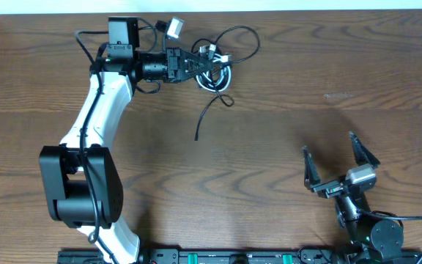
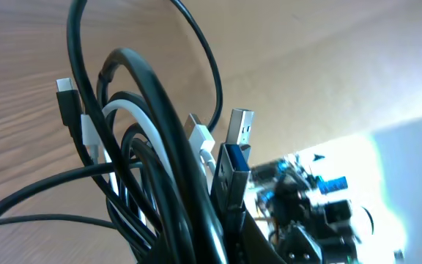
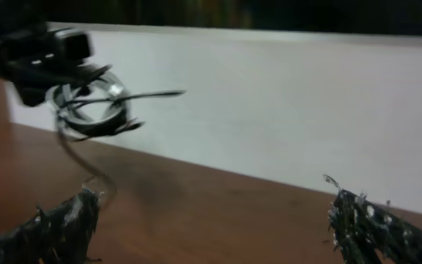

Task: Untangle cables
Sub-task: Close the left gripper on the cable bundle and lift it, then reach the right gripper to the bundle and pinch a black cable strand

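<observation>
we see the left pincer [image 1: 200, 67] at the far side of the tabletop [image 1: 269, 183], clenched on the cables [image 1: 222, 64], which are still bunched together in 1 knotted coil at its tip. from that coil 1 wide black loop [image 1: 244, 40] arcs out toward the far edge, and 1 loose black strand [image 1: 198, 134] trails down toward the middle of the tabletop, its end lying free. in the left wrist view the bundle fills the frame: several black cords [image 2: 160, 161] curve over each other, with the white cable [image 2: 134, 117] threaded between them. a silver usb plug [image 2: 240, 126] stands beside a blue-tipped plug [image 2: 231, 172], and a small black plug [image 2: 66, 99] sticks up on the left. the right pincer [image 1: 328, 141] sits near the front right, well apart from the cables, its 2 fingers spread wide and grasping nothing. from the right wrist view, the coil [image 3: 90, 106] appears lifted against the pale wall [image 3: 284, 110], with a strand [image 3: 86, 172] hanging to the wood.
</observation>
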`<state>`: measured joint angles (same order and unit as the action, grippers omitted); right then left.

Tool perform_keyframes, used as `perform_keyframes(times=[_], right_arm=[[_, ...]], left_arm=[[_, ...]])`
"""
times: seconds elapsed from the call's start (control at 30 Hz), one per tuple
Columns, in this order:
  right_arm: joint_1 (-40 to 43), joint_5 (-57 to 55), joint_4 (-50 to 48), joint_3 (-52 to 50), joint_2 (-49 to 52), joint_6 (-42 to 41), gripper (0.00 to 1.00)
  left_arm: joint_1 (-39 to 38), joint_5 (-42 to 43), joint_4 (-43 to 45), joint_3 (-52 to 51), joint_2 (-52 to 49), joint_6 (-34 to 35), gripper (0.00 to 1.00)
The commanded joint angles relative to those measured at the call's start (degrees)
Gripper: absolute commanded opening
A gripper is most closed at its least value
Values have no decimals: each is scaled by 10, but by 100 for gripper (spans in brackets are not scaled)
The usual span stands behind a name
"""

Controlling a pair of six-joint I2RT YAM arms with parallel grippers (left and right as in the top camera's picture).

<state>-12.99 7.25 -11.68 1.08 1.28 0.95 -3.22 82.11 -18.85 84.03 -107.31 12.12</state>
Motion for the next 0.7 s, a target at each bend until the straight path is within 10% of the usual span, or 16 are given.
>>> perform_keyframes(times=[0.0, 0.67], right_arm=[[-2, 56, 11, 57, 30, -41, 99], [-1, 356, 68, 409, 518, -132, 99]], left_arm=[[-17, 77, 21, 9, 12, -27, 7], [-84, 79, 108, 9, 12, -24, 7]])
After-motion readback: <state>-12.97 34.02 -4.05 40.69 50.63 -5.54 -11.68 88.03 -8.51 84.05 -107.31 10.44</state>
